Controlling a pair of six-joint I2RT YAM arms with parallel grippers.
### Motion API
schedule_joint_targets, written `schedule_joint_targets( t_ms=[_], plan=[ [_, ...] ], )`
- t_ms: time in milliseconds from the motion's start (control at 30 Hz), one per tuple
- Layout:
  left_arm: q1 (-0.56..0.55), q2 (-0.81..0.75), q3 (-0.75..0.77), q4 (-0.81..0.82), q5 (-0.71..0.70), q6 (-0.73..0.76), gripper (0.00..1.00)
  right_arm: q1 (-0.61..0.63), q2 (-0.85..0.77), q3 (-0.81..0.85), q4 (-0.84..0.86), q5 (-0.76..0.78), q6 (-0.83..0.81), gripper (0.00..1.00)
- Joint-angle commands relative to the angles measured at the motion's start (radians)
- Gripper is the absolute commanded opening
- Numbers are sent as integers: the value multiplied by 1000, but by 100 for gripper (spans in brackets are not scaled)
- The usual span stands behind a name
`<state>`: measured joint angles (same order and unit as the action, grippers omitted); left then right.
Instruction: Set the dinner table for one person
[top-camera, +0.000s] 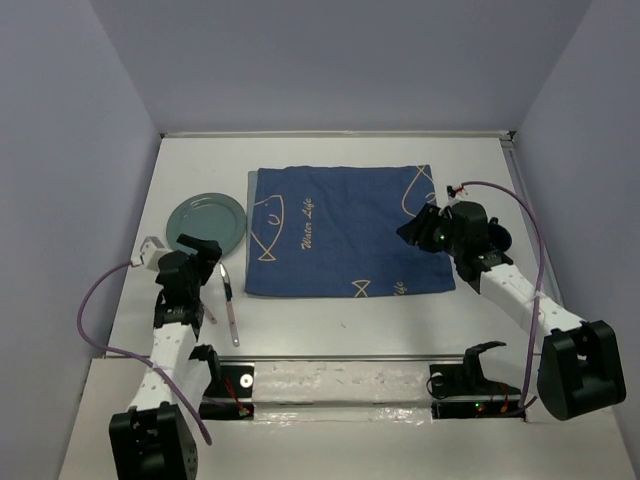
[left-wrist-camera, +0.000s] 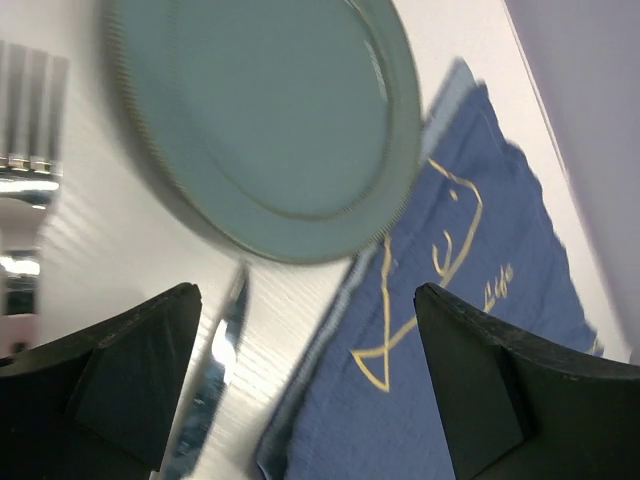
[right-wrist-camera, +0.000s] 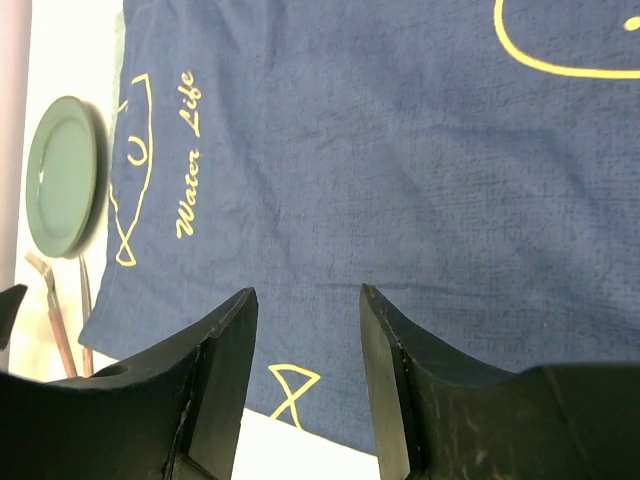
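The white dinner table (top-camera: 330, 330) holds a dark blue fish-patterned cloth (top-camera: 340, 230) laid flat at its middle. A teal plate (top-camera: 205, 222) sits left of the cloth. A knife (top-camera: 230, 300) lies in front of the plate, with a fork (top-camera: 210, 310) beside it, partly hidden by the left arm. My left gripper (top-camera: 198, 246) hovers open and empty over the plate's near edge. Its wrist view shows the plate (left-wrist-camera: 260, 120), knife (left-wrist-camera: 215, 370) and cloth (left-wrist-camera: 470, 330). My right gripper (top-camera: 420, 228) is open and empty above the cloth's right part (right-wrist-camera: 400, 150).
Grey walls close the table in at the back and both sides. A metal rail (top-camera: 340, 375) runs along the near edge between the arm bases. The right wrist view shows the plate (right-wrist-camera: 62, 175) and the utensils (right-wrist-camera: 70, 320) beyond the cloth's left edge.
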<state>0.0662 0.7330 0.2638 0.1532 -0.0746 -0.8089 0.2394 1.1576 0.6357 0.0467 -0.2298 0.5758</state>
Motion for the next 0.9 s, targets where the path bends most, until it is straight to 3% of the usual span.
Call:
schedule_joint_targets(
  t_ms=[0,133,433,567,867],
  plan=[
    [174,28,-64,172,154,-93,99,8,-48,-25,28,-36,-27,51],
    [245,161,-90,265,217,-119,97,8,-62,-40,41,-55,-16,50],
    [250,361,-86,448,190,-182,91,17,-65,-53,65,-83,-1,50],
    [250,452,-77,535,191,-208,80,17,-62,-56,73,-82,4,50],
    [250,597,-89,698,182,-265,75,17,-70,-57,74,-75,4,49]
  ],
)
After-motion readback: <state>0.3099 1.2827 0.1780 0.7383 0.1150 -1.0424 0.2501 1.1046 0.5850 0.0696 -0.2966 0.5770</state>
